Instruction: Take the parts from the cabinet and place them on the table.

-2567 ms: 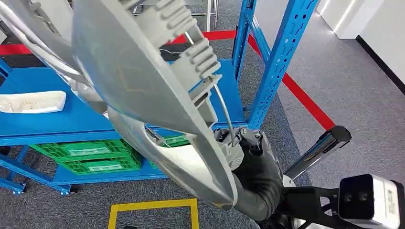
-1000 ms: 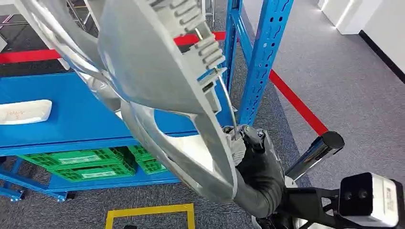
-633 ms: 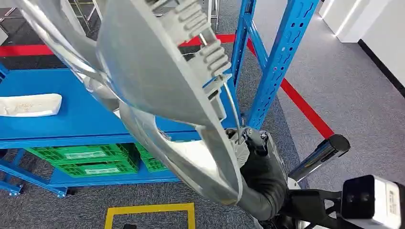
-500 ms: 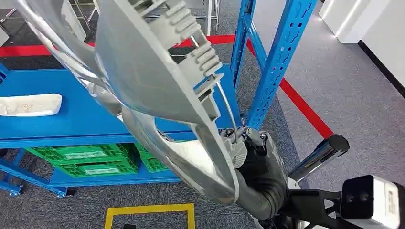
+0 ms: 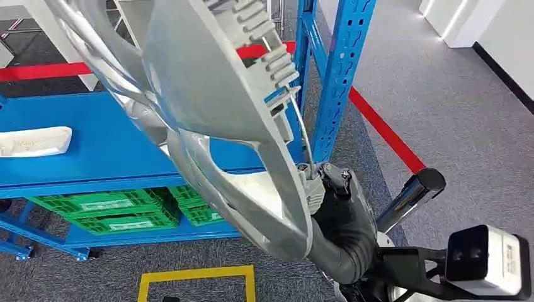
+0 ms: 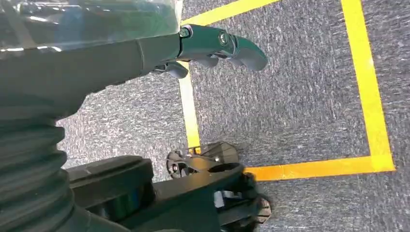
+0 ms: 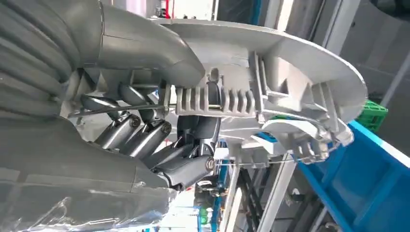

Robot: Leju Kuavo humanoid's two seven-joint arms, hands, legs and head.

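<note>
Currently: right hand [image 7: 159,140] clamped on a large grey plastic part [image 5: 208,94], held up in front of the blue rack [image 5: 82,138]. Left hand [image 6: 212,43] hangs over carpet, fingers apart, holding nothing. Shelf: one white part [image 5: 31,141]. Below: green crates [image 5: 107,211], contents unclear.

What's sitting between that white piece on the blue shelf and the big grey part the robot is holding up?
Nothing: in the head view, bare blue shelf runs from the white part to where the grey part, gripped by the right hand, blocks the view.
</note>
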